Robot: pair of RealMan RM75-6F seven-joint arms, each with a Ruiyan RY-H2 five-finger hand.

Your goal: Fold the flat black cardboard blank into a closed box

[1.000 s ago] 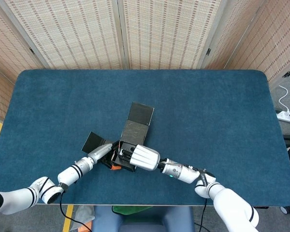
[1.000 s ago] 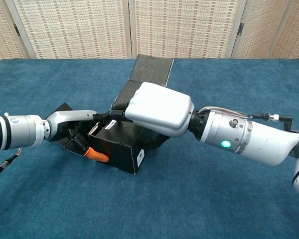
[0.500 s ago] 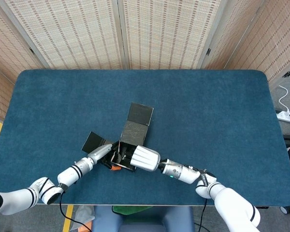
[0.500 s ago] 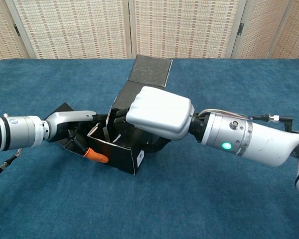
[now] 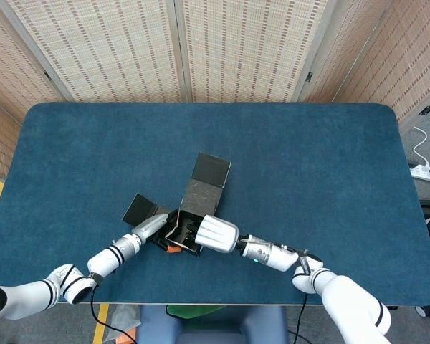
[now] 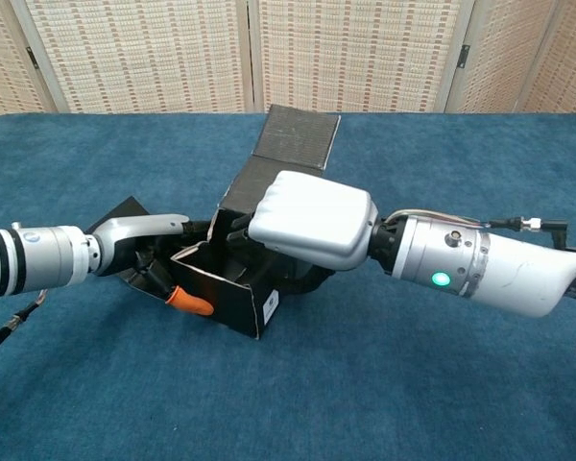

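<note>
The half-folded black box point(image 5: 193, 215) sits near the front edge of the blue table point(image 5: 308, 158), left of centre, and both hands crowd it. The right hand point(image 6: 312, 221) covers its top and right side, its forearm barring the near right approach. The left hand point(image 6: 139, 245) blocks the left side, above a flap point(image 5: 135, 208) lying flat there. The far lid panel point(image 6: 298, 134) stands in the way behind. Open cloth lies far, right and far left.

Blue table point(image 5: 308, 158) — black cardboard box point(image 5: 201, 192)
</note>
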